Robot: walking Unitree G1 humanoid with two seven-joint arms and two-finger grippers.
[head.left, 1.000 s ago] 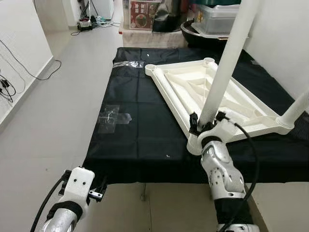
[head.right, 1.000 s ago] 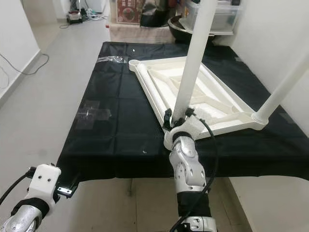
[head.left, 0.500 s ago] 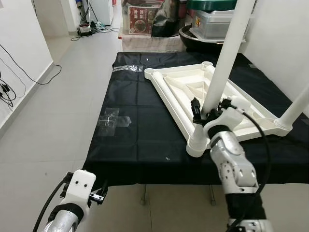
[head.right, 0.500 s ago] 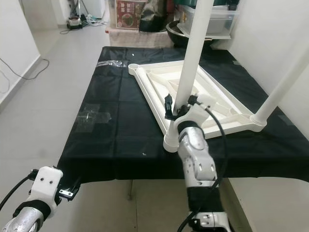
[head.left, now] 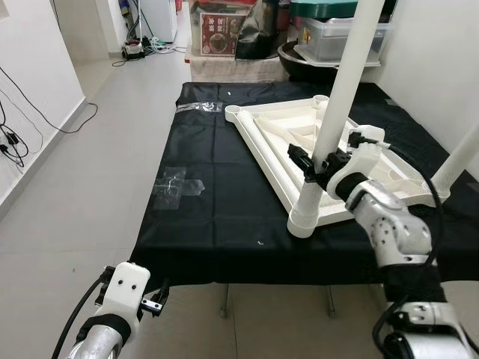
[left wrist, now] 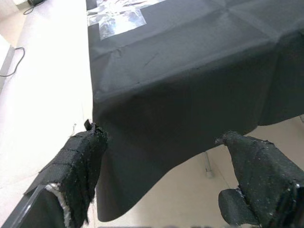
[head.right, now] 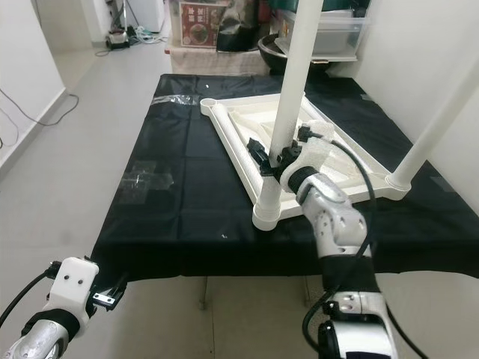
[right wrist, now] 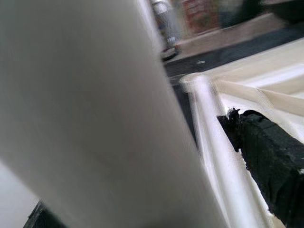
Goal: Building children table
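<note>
A white children's table top (head.left: 260,146) lies upside down on a table draped in black cloth (head.left: 209,187). One white leg (head.left: 348,82) stands upright in its near corner socket (head.left: 302,218), and a second leg (head.left: 462,158) stands at the right corner. My right gripper (head.left: 320,161) reaches in from the right, a little above the socket. It is open, with a black finger (right wrist: 268,159) on each side of the near leg and a small gap showing. My left gripper (left wrist: 161,156) hangs low before the cloth's front left corner, open and holding nothing.
A bare socket (head.left: 233,110) shows at the top's far corner. Clear tape patches (head.left: 174,183) stick to the cloth. Boxes and a bowl (head.left: 337,34) crowd the far end, a wall runs along the right, and cables (head.left: 11,138) lie on the open floor at left.
My right arm has swung from in front of the near leg round to its right side, and the gripper has risen slightly up the leg. The left arm has stayed low.
</note>
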